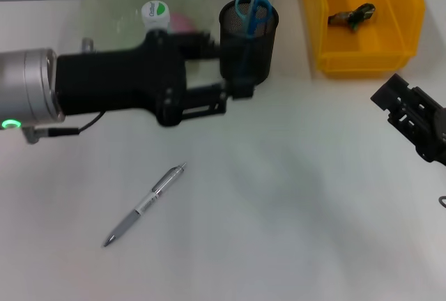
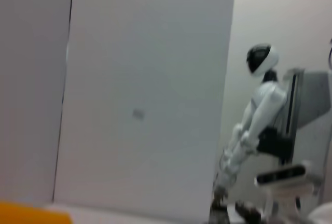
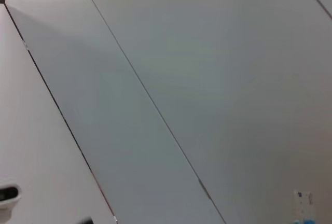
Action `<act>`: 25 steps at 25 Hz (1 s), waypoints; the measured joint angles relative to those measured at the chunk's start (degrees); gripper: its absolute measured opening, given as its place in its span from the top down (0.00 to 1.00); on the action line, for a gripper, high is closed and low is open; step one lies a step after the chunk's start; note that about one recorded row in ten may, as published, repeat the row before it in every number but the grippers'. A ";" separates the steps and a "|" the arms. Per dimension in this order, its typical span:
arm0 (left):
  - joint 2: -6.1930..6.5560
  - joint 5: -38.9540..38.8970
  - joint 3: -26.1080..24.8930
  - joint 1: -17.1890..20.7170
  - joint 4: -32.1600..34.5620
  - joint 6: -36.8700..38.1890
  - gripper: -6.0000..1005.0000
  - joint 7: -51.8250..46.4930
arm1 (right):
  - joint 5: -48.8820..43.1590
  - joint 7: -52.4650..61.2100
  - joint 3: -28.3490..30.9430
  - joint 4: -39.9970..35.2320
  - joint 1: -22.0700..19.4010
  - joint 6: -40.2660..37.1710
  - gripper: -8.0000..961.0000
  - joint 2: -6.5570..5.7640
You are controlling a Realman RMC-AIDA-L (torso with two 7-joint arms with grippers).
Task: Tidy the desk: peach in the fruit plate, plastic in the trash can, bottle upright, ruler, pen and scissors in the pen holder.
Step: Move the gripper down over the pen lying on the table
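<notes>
Pen (image 1: 145,205) lay loose on the desk (image 1: 279,210), nearest the robot. Right gripper (image 1: 417,125) sat parked at the right edge, grip state unreadable. Left gripper (image 1: 221,71) reached beside the pen holder (image 1: 249,43), scissors (image 1: 252,12) inside; can't tell its grip. Bottle (image 1: 155,15) stood farther back on the plate (image 1: 118,5).

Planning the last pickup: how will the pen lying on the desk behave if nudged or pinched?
The pen looks slim and round, so a sideways nudge would probably roll it. Its smooth barrel may slip in a loose pinch. It seems stiff and light, lying flat on the desk.
</notes>
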 joint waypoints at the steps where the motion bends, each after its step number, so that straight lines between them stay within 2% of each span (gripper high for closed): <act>1: 0.00 0.00 0.00 0.00 0.00 0.00 0.46 0.00 | -0.01 0.00 0.00 0.00 0.01 0.01 0.41 0.00; 6: -0.55 11.07 -1.46 -0.04 3.41 0.09 0.46 -4.94 | -0.10 0.11 0.00 0.00 0.03 0.04 0.41 -0.01; 7: -1.11 16.95 -1.62 -0.24 6.65 -0.32 0.46 -9.71 | -0.26 0.21 0.00 0.01 0.03 0.06 0.41 -0.01; 8: -1.11 16.95 -1.62 -0.24 6.65 -0.32 0.46 -9.71 | -0.47 0.32 0.01 0.00 0.03 0.07 0.41 0.00; 10: -2.05 24.94 -1.77 -0.70 10.92 -0.79 0.46 -16.46 | -1.14 0.43 0.01 0.00 0.03 0.40 0.41 0.09; 11: -2.05 24.94 -1.77 -0.70 10.92 -0.79 0.46 -16.46 | -1.14 0.43 0.01 0.00 0.03 0.40 0.41 0.09; 13: -2.48 30.03 -1.56 -1.37 13.25 -1.16 0.46 -21.83 | -1.43 0.44 0.01 0.01 0.08 0.68 0.41 0.13; 14: -2.54 31.95 -1.43 -1.78 14.04 -1.30 0.46 -24.28 | -1.46 0.45 0.00 0.01 0.11 0.73 0.41 0.14; 15: -2.53 36.68 -1.27 -3.08 15.16 -1.27 0.46 -30.71 | -1.48 0.46 0.01 0.01 0.12 0.77 0.41 0.14; 16: -2.53 36.68 -1.27 -3.08 15.16 -1.27 0.46 -30.71 | -1.48 0.46 0.01 0.01 0.12 0.77 0.41 0.14; 20: -2.54 47.83 -0.73 -5.94 16.73 -0.35 0.46 -42.97 | -1.48 0.46 0.01 0.01 0.16 0.96 0.41 0.24; 21: -2.54 47.83 -0.73 -5.94 16.73 -0.35 0.46 -42.97 | -1.48 0.46 0.01 0.01 0.16 0.96 0.41 0.24; 24: -2.60 52.64 1.99 -7.34 17.08 0.42 0.46 -47.37 | -1.48 0.46 0.01 0.01 0.28 1.51 0.41 0.26; 25: -2.61 56.18 4.60 -8.30 17.09 0.47 0.46 -50.07 | -1.48 0.43 0.01 0.00 0.49 1.94 0.41 0.25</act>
